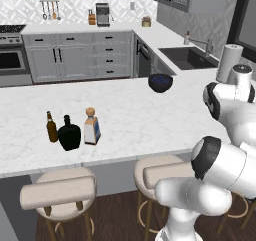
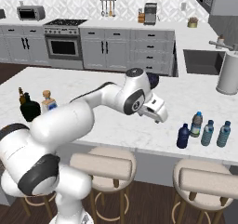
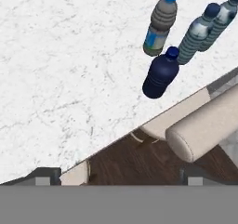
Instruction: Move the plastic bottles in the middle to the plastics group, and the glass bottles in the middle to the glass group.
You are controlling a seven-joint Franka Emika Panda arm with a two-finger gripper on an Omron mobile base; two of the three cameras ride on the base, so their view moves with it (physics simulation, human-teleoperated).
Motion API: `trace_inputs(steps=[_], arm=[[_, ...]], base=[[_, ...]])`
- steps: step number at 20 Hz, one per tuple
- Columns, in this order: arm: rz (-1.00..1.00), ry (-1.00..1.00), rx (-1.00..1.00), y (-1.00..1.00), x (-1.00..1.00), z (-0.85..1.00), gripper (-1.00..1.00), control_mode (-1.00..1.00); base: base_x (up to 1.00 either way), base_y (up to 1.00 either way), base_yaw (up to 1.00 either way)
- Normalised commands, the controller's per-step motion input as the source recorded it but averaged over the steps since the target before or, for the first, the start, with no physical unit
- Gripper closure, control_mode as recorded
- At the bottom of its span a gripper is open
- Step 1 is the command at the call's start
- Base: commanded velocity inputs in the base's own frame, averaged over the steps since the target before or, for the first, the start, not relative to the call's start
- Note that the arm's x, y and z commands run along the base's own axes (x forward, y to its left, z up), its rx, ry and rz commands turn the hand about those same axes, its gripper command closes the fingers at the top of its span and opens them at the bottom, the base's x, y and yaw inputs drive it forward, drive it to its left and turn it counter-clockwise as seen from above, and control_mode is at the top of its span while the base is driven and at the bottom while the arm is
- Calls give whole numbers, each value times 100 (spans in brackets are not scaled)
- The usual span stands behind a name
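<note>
Sorting looks nearly done: the claw (image 2: 160, 116) hangs spread and empty over the worktop (image 2: 116, 121). Beside the teal bottle (image 2: 223, 134) stand the dark blue bottle (image 2: 183, 136) and blue-labelled bottle (image 2: 196, 124); the cork-stoppered bottle (image 1: 91, 127) sits apart, beside the black flask (image 1: 69, 133).

dark blue bottle (image 3: 161, 76) upright beside teal bottles (image 3: 199, 37), corked bottle (image 1: 91, 127) beside black flask (image 1: 69, 134)
</note>
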Motion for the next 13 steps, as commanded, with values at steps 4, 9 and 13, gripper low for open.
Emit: trace_inputs(steps=[4,9,13], arm=[[34,0,0,100,-21,35,-100,-100],[32,0,1,100,-23,63,-100,-100],[31,0,2,100,-31,73,-100,-100]], base=[[0,0,0],[0,0,0],[0,0,0]])
